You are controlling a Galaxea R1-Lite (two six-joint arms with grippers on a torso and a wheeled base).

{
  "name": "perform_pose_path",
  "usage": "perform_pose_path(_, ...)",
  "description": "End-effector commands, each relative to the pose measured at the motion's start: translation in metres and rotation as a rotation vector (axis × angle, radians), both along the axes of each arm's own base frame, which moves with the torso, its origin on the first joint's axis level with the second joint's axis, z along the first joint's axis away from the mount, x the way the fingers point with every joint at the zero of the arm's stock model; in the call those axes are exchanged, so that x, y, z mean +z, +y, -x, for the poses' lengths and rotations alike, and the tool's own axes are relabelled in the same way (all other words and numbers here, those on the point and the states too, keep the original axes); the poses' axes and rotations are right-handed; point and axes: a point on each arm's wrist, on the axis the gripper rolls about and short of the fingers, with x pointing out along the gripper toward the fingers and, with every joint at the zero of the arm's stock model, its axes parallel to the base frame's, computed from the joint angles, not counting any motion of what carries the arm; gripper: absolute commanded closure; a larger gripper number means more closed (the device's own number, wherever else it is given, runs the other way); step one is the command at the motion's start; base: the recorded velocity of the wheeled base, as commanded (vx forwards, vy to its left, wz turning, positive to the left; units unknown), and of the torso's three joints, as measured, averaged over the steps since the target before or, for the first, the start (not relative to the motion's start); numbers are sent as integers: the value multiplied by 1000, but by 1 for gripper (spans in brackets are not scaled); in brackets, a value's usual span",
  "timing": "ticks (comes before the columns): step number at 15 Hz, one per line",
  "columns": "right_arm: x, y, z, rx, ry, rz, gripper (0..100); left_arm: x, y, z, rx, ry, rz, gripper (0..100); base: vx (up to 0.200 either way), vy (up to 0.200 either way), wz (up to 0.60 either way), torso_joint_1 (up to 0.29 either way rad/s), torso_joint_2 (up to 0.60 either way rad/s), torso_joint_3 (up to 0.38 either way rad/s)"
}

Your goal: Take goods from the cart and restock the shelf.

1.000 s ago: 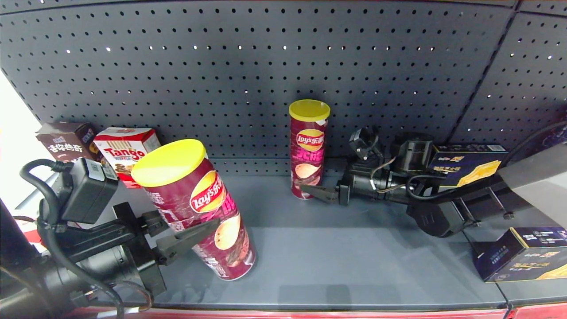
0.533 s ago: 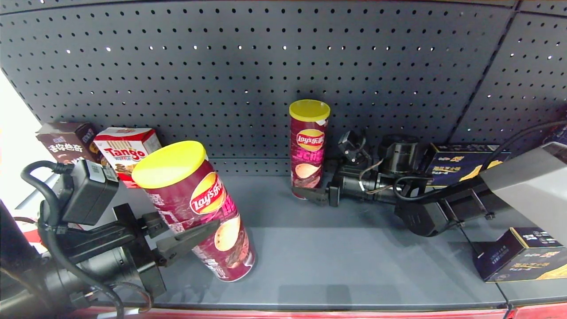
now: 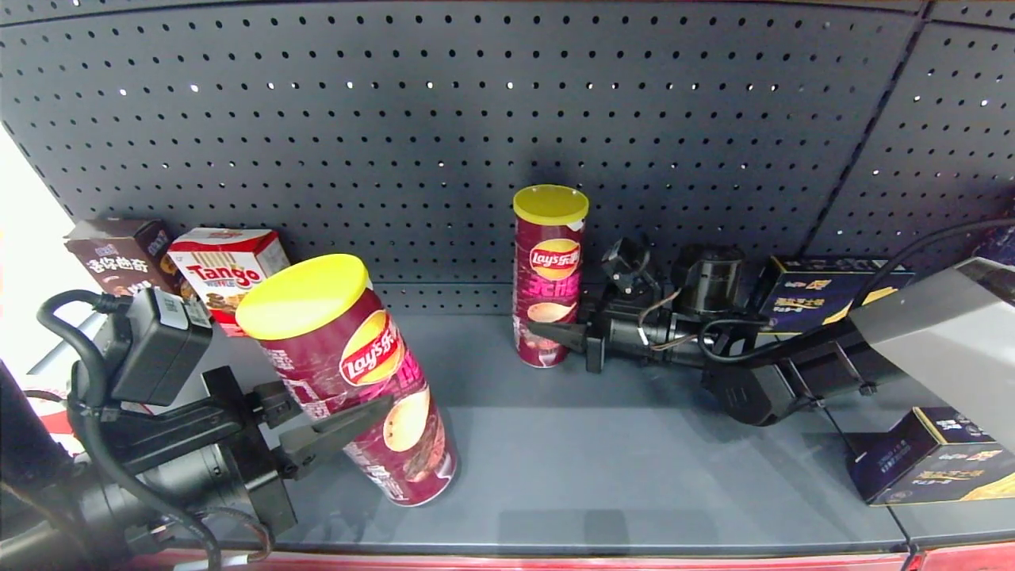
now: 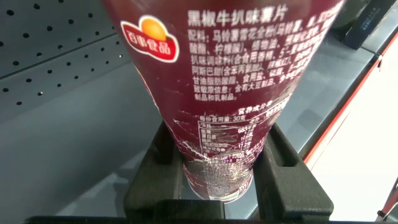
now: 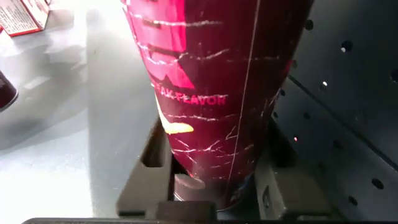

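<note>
Two maroon chips cans with yellow lids are on the grey shelf [image 3: 603, 460]. The near can [image 3: 357, 373] leans at the front left, its base on the shelf, and my left gripper [image 3: 357, 416] is shut on its lower body. In the left wrist view the same can [image 4: 224, 81] sits between the black fingers [image 4: 286, 162] of the left gripper [image 4: 221, 171]. The far can [image 3: 549, 277] stands near the pegboard. My right gripper [image 3: 547, 331] is shut around its lower half. In the right wrist view that can [image 5: 211, 81] fills the gap of the right gripper [image 5: 214, 171].
A brown box [image 3: 119, 254] and a red-and-white wafer box [image 3: 226, 270] stand at the back left. Dark blue boxes lie at the back right [image 3: 833, 289] and front right [image 3: 928, 456]. The pegboard wall [image 3: 476, 119] closes the back. Free shelf lies between the cans.
My right gripper slid left from beside the far can and closed around it; the can shifted slightly left and forward. The left arm and near can kept still.
</note>
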Motion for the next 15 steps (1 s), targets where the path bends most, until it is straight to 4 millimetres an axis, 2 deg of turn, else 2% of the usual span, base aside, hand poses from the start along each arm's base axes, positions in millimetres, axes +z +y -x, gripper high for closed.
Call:
perform_pose_path(1,6,-3,7,1,-3,-1,100,0,0,0,0,-2,1,100,0,0,0,0,0,0)
perform_pose_path(6,29,-22,43,-6,-14,-5,100,0,4,0,19,-1,0,100,0,0,0,0,0,0)
perform_pose_path(8,36,-25,70,3,-7,-1,100,0,4,0,19,-1,0,100,0,0,0,0,0,0)
perform_pose_path(12,33,-14,123,26,6,12,100,0,4,0,20,-1,0,100,0,0,0,0,0,0)
perform_pose_path(15,16,-20,149,42,24,26,100,-1,5,0,25,2,-1,100,0,0,0,0,0,0)
